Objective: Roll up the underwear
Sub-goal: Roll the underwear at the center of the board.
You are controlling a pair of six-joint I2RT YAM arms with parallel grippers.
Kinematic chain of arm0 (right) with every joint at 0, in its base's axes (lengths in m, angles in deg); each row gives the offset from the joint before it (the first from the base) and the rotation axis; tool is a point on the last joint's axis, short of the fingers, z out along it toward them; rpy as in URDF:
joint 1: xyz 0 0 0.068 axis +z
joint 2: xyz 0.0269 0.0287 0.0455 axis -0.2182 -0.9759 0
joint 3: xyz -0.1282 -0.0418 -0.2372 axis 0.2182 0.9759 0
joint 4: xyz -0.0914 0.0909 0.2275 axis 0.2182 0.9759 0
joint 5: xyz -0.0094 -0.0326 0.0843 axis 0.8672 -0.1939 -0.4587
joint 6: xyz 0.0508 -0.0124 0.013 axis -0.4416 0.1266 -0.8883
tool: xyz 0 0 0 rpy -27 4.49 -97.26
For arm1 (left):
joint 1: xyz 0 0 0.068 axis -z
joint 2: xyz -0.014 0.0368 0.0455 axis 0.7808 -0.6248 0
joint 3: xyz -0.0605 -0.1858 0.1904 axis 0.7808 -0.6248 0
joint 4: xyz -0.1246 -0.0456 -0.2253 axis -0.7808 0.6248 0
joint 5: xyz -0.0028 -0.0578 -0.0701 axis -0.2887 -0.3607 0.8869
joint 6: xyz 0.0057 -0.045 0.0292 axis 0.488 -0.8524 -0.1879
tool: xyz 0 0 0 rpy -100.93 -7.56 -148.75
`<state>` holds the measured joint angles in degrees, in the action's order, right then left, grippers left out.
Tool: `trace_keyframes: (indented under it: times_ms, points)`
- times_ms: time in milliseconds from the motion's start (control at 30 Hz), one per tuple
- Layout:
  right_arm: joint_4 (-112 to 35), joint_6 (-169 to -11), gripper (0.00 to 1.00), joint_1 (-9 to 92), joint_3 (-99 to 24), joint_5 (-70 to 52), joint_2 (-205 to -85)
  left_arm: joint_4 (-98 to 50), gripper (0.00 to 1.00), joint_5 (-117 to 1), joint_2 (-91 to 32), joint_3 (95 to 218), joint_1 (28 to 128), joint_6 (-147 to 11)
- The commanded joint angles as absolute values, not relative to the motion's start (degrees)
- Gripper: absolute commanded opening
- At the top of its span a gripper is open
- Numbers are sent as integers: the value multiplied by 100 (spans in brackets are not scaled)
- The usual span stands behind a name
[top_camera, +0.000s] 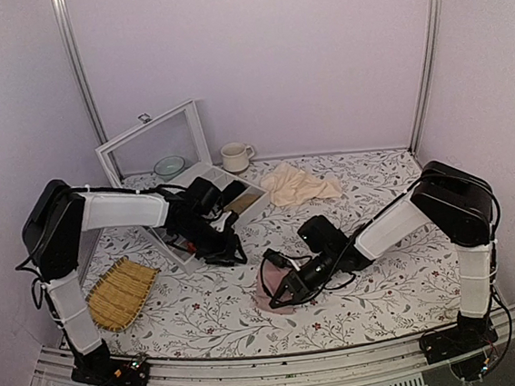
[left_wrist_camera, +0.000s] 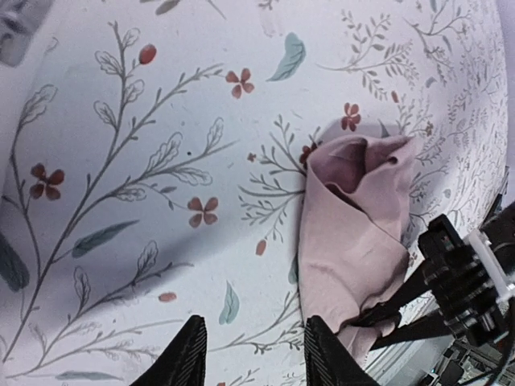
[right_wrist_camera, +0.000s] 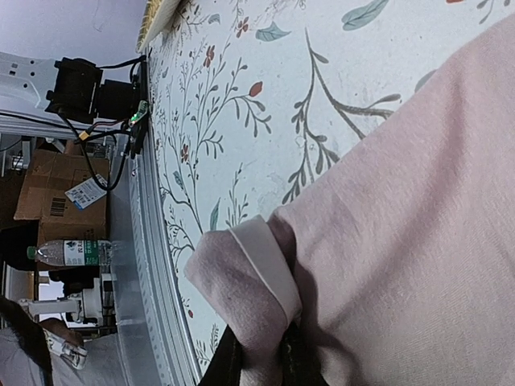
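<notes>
The dusty-pink underwear (top_camera: 274,287) lies bunched on the flowered table, near the front middle. It also shows in the left wrist view (left_wrist_camera: 354,233) and fills the right wrist view (right_wrist_camera: 402,209), where a strip of its cream waistband (right_wrist_camera: 269,261) folds over. My right gripper (top_camera: 283,291) is shut on a fold of the underwear at its near end; its fingertips (right_wrist_camera: 229,358) pinch pink cloth. My left gripper (top_camera: 231,250) is open and empty, left of the underwear and just above the table, its fingertips (left_wrist_camera: 189,354) apart over bare tablecloth.
A pale beige cloth (top_camera: 298,185) lies at the back middle. A white framed box (top_camera: 167,156) with a bowl (top_camera: 169,166) and a cup (top_camera: 235,156) stands at the back left. A woven bamboo tray (top_camera: 121,293) lies front left. The table's front rail (top_camera: 275,374) is close.
</notes>
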<state>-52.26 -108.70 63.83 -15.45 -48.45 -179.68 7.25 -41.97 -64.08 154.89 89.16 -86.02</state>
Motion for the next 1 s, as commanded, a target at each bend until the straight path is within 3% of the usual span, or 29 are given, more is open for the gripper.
trace_keyframes:
  times_ms: [0, 267, 600, 967]
  points:
    - [-3561, -10549, 0, 6342, -1440, -3972, -18616, 660, 42, -4246, -5628, 15102, 8937, -8441]
    - [-2790, -10246, 0, 6294, -1984, -3977, -18709, -475, 42, -3261, -5085, 13999, 9193, -8297]
    - [-2491, -10190, 0, 6205, -2227, -4123, -18825, -1314, 47, -2738, -5123, 13621, 9721, -8137]
    - [-2386, -10167, 0, 6191, -2281, -4201, -18808, -1348, 49, -3056, -5665, 13562, 9977, -7946]
